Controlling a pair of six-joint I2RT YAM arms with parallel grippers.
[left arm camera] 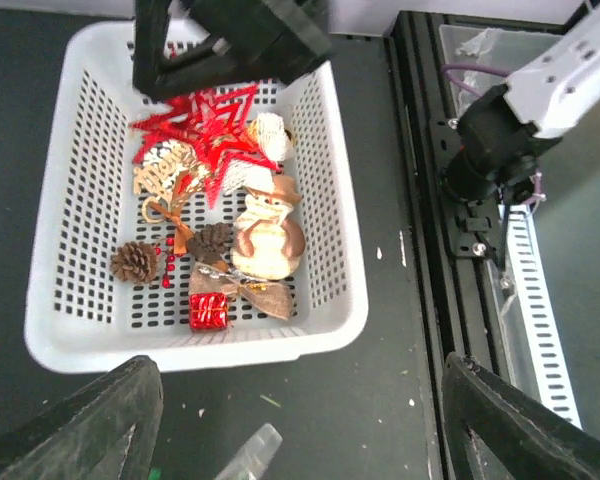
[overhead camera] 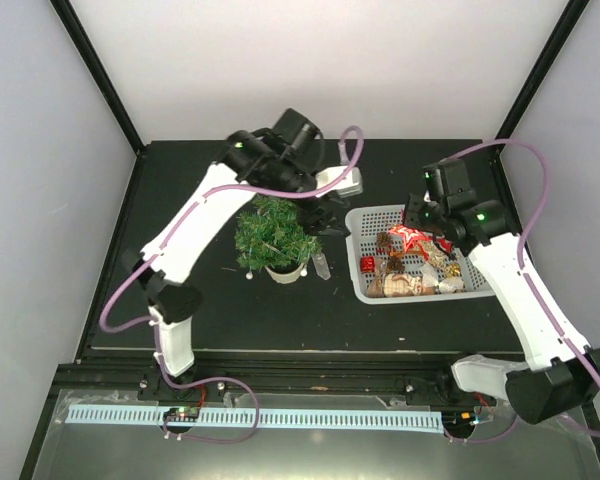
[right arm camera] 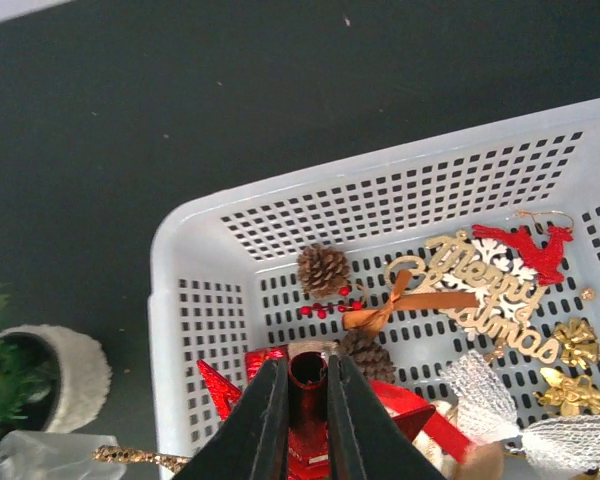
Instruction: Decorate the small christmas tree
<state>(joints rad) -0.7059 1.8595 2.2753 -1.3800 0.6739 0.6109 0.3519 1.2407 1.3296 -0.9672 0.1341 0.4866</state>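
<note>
The small christmas tree (overhead camera: 275, 235) stands upright in its whitish pot (right arm camera: 68, 372) left of the white basket (overhead camera: 365, 292). My left gripper (overhead camera: 325, 215) hovers between tree and basket, open, with nothing between its fingers (left arm camera: 90, 425); in the left wrist view its gripper (left arm camera: 300, 375) hangs over bare table just short of the basket's rim (left arm camera: 200, 350). My right gripper (right arm camera: 307, 365) is over the basket's tree-side end, shut on the red tube of a red glitter star (left arm camera: 205, 125). The star (overhead camera: 405, 237) hangs just above the other ornaments.
In the basket lie pine cones (left arm camera: 135, 260), a snowman figure (left arm camera: 265, 235), a small red gift box (left arm camera: 208, 311), a gold "Merry Christmas" sign (right arm camera: 490, 290) and a red reindeer (right arm camera: 528, 248). A clear plastic piece (overhead camera: 321, 265) lies on the black table (overhead camera: 180, 300) beside the pot.
</note>
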